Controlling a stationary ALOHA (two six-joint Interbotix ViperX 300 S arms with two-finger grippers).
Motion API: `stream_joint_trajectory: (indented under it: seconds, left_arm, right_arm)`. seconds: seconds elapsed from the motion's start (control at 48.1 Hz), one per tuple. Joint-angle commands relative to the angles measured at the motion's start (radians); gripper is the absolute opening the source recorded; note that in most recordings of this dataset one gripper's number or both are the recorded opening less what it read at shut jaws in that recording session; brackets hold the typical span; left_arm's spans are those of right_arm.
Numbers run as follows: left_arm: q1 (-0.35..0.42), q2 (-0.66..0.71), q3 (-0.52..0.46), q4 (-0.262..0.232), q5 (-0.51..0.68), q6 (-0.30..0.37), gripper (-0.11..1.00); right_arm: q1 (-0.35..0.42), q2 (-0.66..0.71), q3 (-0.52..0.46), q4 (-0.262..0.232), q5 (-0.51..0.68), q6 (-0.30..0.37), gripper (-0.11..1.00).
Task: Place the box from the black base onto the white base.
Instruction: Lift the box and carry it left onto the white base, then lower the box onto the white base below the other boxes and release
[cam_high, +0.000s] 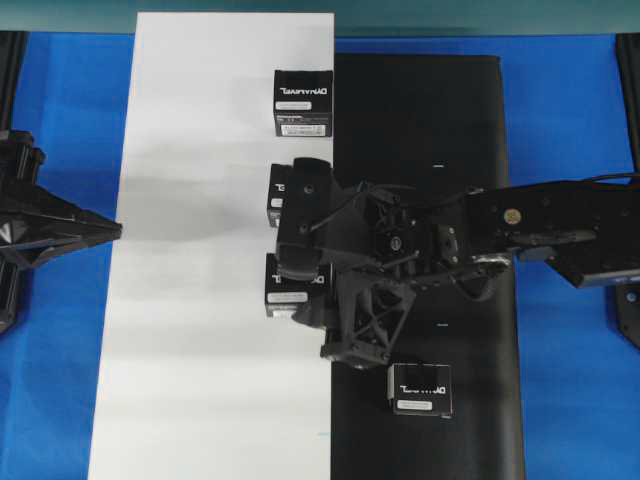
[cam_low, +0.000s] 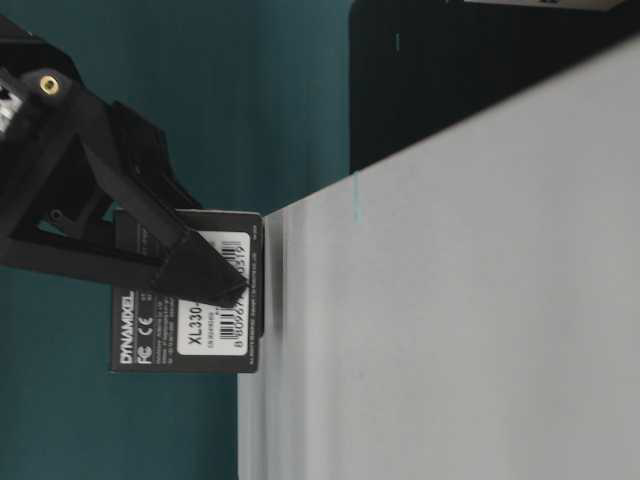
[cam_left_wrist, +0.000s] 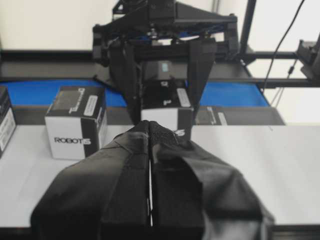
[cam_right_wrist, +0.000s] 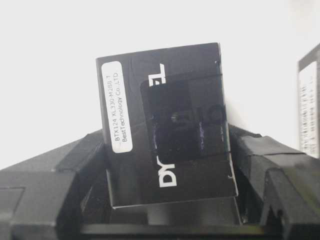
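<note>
My right gripper (cam_right_wrist: 169, 170) is shut on the box (cam_right_wrist: 165, 125), a small black carton with white lettering and a white label strip. Its fingers (cam_left_wrist: 134, 100) press on both sides of the carton. In the overhead view this box (cam_high: 287, 290) is over the right edge of the white base (cam_high: 200, 350), half hidden under the arm, next to the black base (cam_high: 430, 120). The table-level view shows the box (cam_low: 190, 320) at the white surface, and I cannot tell if it touches. My left gripper (cam_left_wrist: 150, 127) is shut and empty at the white base's left edge.
Two look-alike boxes stand along the white base's right edge, one at the far end (cam_high: 302, 100) and one (cam_high: 277, 195) half under the right arm. Another box (cam_high: 420, 388) sits on the near part of the black base. Blue table (cam_high: 570, 400) surrounds both bases.
</note>
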Motion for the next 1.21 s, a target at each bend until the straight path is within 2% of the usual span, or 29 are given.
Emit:
stream_joint_trajectory:
  seconds: [0.0, 0.187, 0.831, 0.873, 0.998, 1.039, 1.185]
  left_arm:
    - [-0.002, 0.003, -0.026, 0.003, 0.003, -0.002, -0.05]
    - [-0.003, -0.003, -0.026, 0.003, 0.037, -0.002, -0.05]
    - [-0.003, -0.017, -0.028, 0.003, 0.037, -0.002, -0.05]
    - [-0.003, -0.017, -0.028, 0.002, 0.037, -0.002, -0.05]
    - [-0.003, -0.017, -0.028, 0.002, 0.037, -0.002, -0.05]
    - [-0.003, -0.017, -0.028, 0.003, 0.037, -0.002, -0.05]
    - [-0.003, -0.017, -0.028, 0.002, 0.037, -0.002, -0.05]
  right_arm:
    - [0.002, 0.015, -0.014, -0.003, -0.003, 0.002, 0.6]
    - [0.008, 0.02, -0.015, -0.003, -0.002, 0.003, 0.6]
    - [0.011, 0.035, -0.012, -0.003, 0.021, 0.015, 0.6]
    - [0.009, 0.034, -0.012, -0.003, 0.021, 0.017, 0.64]
    - [0.014, 0.034, -0.009, -0.006, 0.006, 0.014, 0.91]
    - [0.015, 0.032, -0.008, -0.011, -0.002, 0.012, 0.97]
    - [0.015, 0.028, -0.002, -0.014, -0.02, 0.015, 1.0]
